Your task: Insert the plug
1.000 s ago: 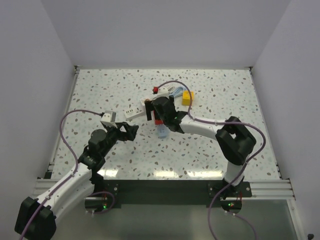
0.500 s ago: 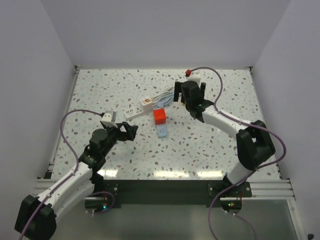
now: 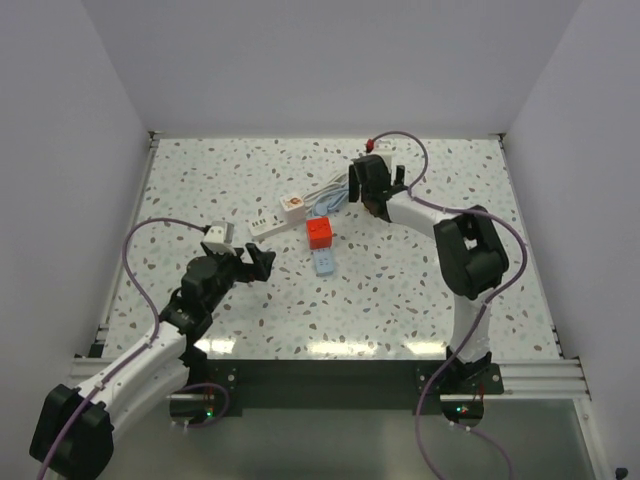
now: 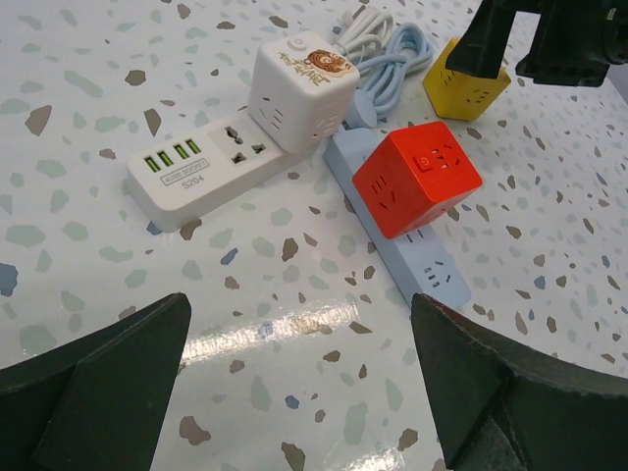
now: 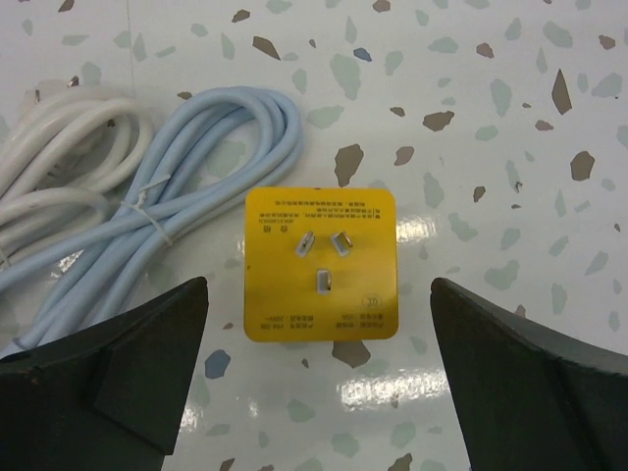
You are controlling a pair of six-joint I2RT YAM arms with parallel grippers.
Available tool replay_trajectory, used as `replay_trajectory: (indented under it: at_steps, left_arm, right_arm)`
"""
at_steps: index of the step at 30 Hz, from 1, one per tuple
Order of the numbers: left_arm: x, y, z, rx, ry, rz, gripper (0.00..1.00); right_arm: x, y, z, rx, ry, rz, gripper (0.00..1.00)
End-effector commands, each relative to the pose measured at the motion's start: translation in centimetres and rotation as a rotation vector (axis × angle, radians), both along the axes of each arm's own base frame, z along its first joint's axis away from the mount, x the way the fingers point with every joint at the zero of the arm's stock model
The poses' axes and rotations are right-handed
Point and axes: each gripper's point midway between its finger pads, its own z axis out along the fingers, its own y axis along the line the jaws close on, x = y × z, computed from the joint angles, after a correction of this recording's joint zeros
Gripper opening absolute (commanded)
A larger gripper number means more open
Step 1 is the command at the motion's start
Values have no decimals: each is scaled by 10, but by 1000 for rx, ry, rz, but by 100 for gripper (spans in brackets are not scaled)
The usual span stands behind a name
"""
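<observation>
Red cube (image 4: 417, 180) on blue strip (image 4: 427, 270); yellow plug cube (image 5: 320, 263) prongs-up under wide right hand (image 5: 319, 334); left hand (image 4: 304, 383) wide.

A: Surface?
B: Pale speckled table (image 3: 450, 290), glossy, with light glare near the front edge.
A: What lies on it?
B: White power strip (image 4: 211, 172), green ports at one end, left of centre. Blue power strip (image 4: 427, 265) lies flat just beside it, angled away. Behind them, a coiled blue cable (image 5: 167, 211) touches a coiled white cable (image 5: 69, 147). Yellow cube plug (image 5: 320, 263) sits just beside the blue coil, prongs up.
</observation>
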Motion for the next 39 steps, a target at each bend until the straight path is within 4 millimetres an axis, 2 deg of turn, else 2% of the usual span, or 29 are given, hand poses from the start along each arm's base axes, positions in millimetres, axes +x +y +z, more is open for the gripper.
replay_trajectory:
  at_steps: [1,6,9,15,16,17,18,19,20,22,23,26,27,28,29,31,32,33,36,37,38,39]
  left_arm:
    - [11,3,22,1,-66,25,100]
    - [11,4,22,7,-66,30,100]
    - [11,5,21,10,-64,33,100]
    - [11,4,21,9,-64,26,100]
    - [10,3,22,6,-68,21,100]
    - [10,2,21,6,-66,17,100]
    - [9,1,22,3,-70,11,100]
    - [8,0,23,-1,-75,-1,100]
    - [7,-2,25,-5,-81,-10,100]
    - [5,-3,29,-12,-99,-25,100]
    - [4,-4,34,-15,-119,-31,100]
    - [1,-7,41,-24,-149,-56,100]
    - [0,-7,45,-27,-169,-58,100]
    - [-3,-13,47,-34,-179,-98,100]
    - [-4,-15,49,-35,-190,-112,100]
    - [-9,-22,53,-38,-213,-166,100]
    - [-10,-26,55,-37,-223,-190,100]
    - [-14,-33,59,-44,-240,-237,100]
    - [-21,-45,66,-46,-288,-324,100]
    - [-29,-53,69,-51,-303,-394,100]
    - [-33,-58,72,-50,-322,-433,100]
    - [-36,-63,76,-57,-344,-472,100]
  right_arm:
    - [21,3,17,13,-45,-10,98]
    - [32,1,7,13,-28,-9,98]
    - [33,1,-4,34,-2,6,91]
    - [23,-5,-16,79,32,20,66]
    - [23,-5,-17,87,33,27,56]
    - [22,-3,-10,102,24,45,50]
    - [19,0,-12,125,33,79,45]
    - [17,4,-7,145,30,108,35]
    - [16,7,10,162,2,142,31]
    - [9,22,25,211,2,246,24]
    - [4,26,44,209,-19,298,22]
    - [-12,44,72,242,-29,458,21]
    - [-19,47,88,249,-38,498,21]
    - [-28,54,95,264,-30,554,21]
    - [-37,53,95,243,-1,596,22]
    - [-53,63,115,259,-10,705,22]
    - [-62,62,116,224,4,759,22]
    - [-72,63,126,223,-9,802,22]
    - [-104,69,130,203,7,981,22]
    - [-115,70,140,204,-12,1027,22]
    - [-133,74,140,208,5,1119,22]
    - [-142,74,140,212,10,1153,22]
